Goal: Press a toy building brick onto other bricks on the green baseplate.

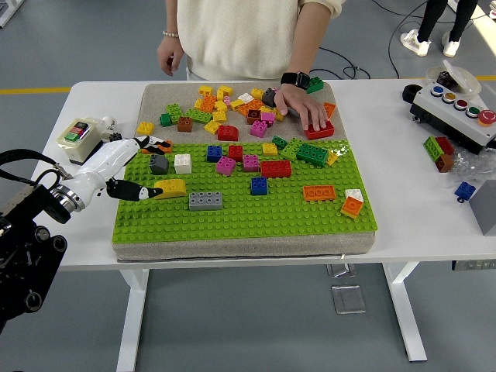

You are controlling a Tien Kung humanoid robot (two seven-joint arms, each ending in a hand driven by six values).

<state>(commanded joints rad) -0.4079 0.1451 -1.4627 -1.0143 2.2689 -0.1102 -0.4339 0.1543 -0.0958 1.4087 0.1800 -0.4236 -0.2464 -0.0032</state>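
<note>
You have a white desk carrying a grey pad. At its left end sits a small cream box with green and red buttons. At the right end there is a grey button box with coloured buttons, and beside it a clear bag. A person in a cream top stands at the far side, with a black watch on one wrist and a bead bracelet on the other. Cables trail across the floor behind.
</note>
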